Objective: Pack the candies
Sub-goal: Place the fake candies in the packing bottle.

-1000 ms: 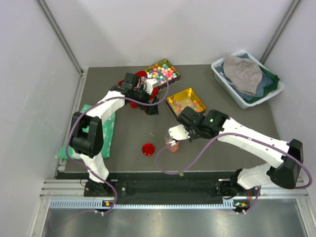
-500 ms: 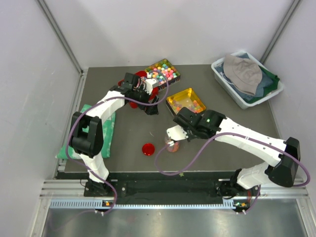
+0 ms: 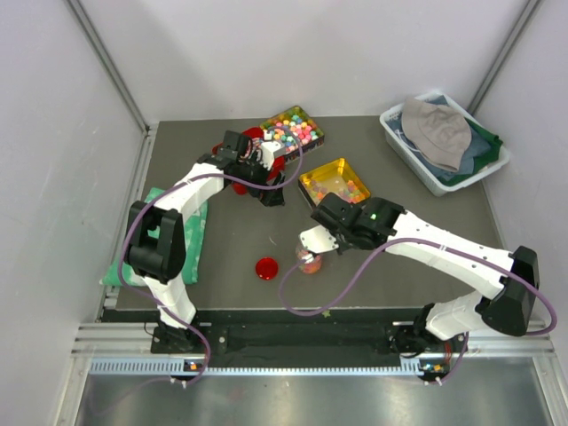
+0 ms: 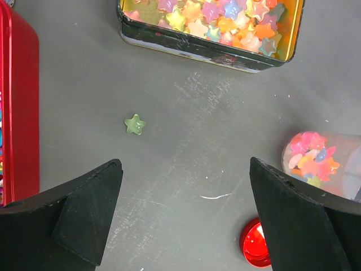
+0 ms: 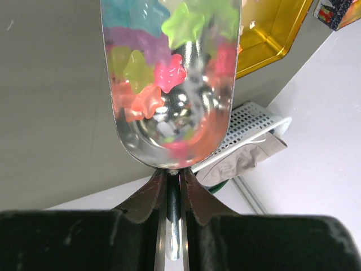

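**Right gripper** [image 5: 174, 179]: my jaws are pinching together on the thin handle of a metal scoop [image 5: 176, 116]. The scoop is carrying a heap of star-shaped candies [image 5: 169, 76] in green, pink, orange, yellow and blue. In the top view its bowl is hanging right at a clear jar [image 3: 308, 261] that is holding more of them. Whether it is touching the rim I cannot tell. A red lid [image 3: 266, 268] is lying near the jar on the table [image 3: 222, 284].

**Left gripper** [image 4: 185, 169]: my fingers are standing wide apart, gripping nothing, hovering above the table. One green candy [image 4: 135, 124] is lying loose ahead of them. Beyond it, a gold-lined tin [image 4: 192, 48] is sitting with candies inside. A red tin [image 4: 20, 113] is showing at the left edge.
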Action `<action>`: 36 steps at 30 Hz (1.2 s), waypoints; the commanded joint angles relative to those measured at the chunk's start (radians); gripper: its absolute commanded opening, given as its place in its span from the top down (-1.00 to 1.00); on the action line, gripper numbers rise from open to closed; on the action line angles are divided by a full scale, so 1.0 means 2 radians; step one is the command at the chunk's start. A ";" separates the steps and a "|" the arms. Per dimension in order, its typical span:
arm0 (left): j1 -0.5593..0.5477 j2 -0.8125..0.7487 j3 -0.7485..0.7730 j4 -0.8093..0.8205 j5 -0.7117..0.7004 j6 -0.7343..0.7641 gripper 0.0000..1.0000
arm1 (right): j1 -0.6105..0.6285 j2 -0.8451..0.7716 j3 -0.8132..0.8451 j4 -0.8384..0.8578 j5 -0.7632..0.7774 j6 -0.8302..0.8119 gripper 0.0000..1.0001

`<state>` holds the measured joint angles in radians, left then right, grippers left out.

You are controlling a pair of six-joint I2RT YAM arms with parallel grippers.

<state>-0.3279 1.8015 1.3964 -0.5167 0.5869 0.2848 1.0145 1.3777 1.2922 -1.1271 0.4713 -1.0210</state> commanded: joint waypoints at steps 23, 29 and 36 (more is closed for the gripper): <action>0.005 -0.022 0.001 0.010 0.015 0.008 -0.98 | 0.026 0.003 0.027 0.002 0.047 -0.026 1.00; 0.006 -0.022 0.001 0.011 0.017 0.009 -0.98 | 0.032 0.007 0.030 0.000 0.059 -0.031 1.00; 0.007 -0.021 0.000 0.011 0.019 0.009 -0.98 | 0.036 0.011 0.036 -0.003 0.065 -0.034 1.00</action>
<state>-0.3214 1.8015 1.3964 -0.5171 0.5930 0.2874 1.0664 1.3975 1.3128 -1.1286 0.5728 -1.0786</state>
